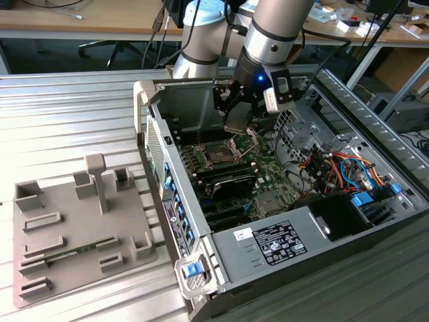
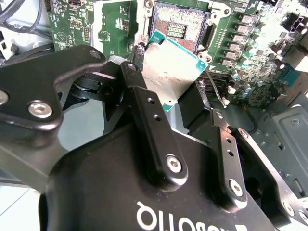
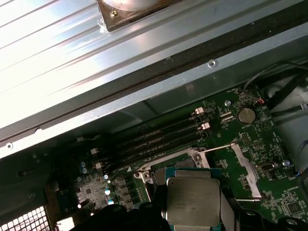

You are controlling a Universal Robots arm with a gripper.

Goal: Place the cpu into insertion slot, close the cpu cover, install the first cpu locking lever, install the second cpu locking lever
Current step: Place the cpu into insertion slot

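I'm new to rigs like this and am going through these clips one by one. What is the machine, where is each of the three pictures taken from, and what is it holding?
The machine is a single robot arm with a two-fingered gripper at its end. The exterior view looks from off the arm at an open computer case lying on a ribbed metal table. A grey holder tray sits at the exterior view's left. The two wrist views come from cameras riding on the arm, looking into the case. The gripper is shut on the cpu, a small silver-faced square chip, held above the green motherboard. The insertion slot, the square socket on that board, lies open, and the chip is not yet in it.
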